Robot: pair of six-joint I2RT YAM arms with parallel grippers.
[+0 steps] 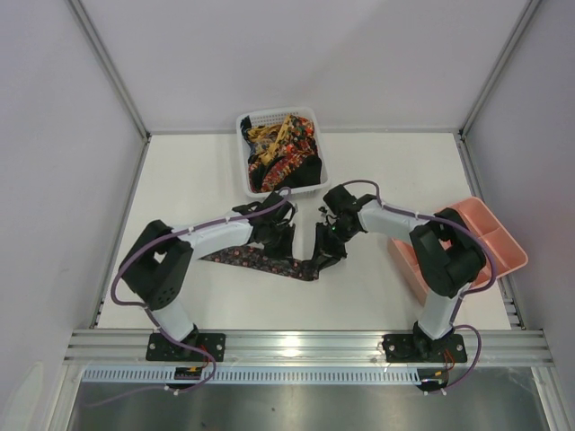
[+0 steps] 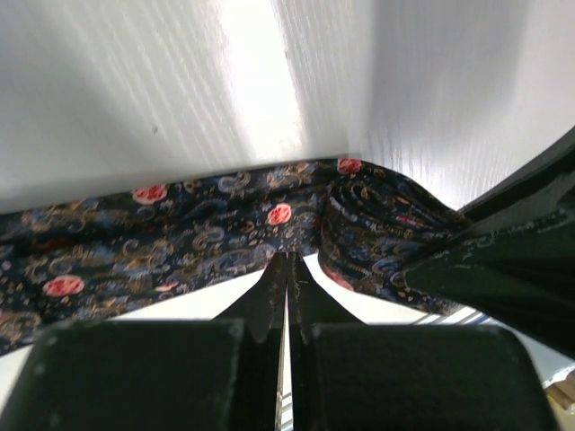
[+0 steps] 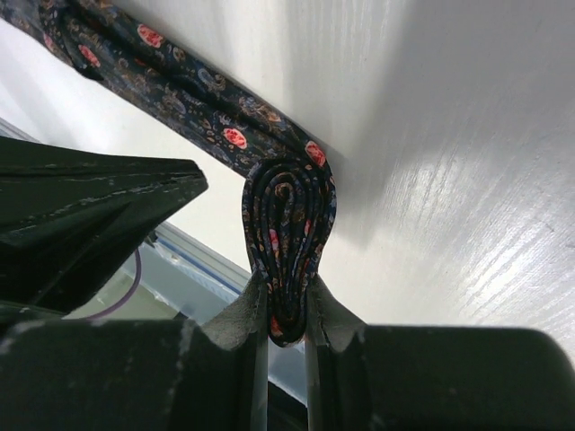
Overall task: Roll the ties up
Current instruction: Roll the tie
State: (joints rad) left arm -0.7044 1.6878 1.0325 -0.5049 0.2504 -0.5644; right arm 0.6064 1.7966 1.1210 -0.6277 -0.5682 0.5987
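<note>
R gripper (image 3: 287,296) clamped coiled end of dark red-dotted fabric necktie (image 3: 289,215), frame centre; L gripper (image 2: 287,265) was shut. Risk: coil could slip out, unroll w/o tension.

Free room lies along the left edge of the white tabletop (image 1: 180,180). A dark patterned necktie (image 1: 247,259) crosses the middle. A white mesh basket (image 1: 244,153) blocks the far edge, a pink tray (image 1: 494,238) the right.
</note>
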